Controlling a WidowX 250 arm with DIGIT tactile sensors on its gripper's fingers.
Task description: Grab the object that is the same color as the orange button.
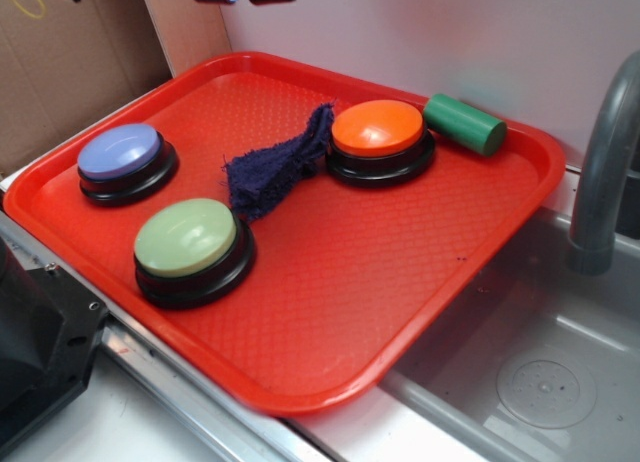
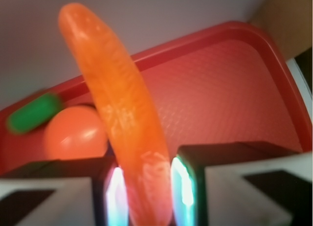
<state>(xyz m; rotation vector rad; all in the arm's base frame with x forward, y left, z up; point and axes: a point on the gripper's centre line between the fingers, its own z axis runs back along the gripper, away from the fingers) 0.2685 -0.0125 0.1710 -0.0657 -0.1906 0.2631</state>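
Purple-blue button [image 1: 125, 160]: far left of the red tray [image 1: 330, 322], domed top on a black base.
Pale green button [image 1: 190, 247]: just right of it and nearer the tray's front edge.
Dark blue cloth [image 1: 275, 167]: crumpled between the pale green button and the orange button [image 1: 380, 140], its upper end just beside the orange button's base.
Green cylinder [image 1: 463, 123]: lying on its side at the tray's back rim, just right of the orange button.
Sink [image 1: 540, 382]: right of the tray, with a grey faucet [image 1: 600, 172] rising beside it.
End effector [image 2: 146, 187]: at the top edge of the exterior view, above the tray's back; in the wrist view its fingers [image 2: 115, 196] are clenched on the orange piece.
Orange piece [image 2: 122, 108]: glossy, curved and tapering, clamped at its lower end and lifted clear of the tray; orange button and green cylinder appear blurred behind it on the left.
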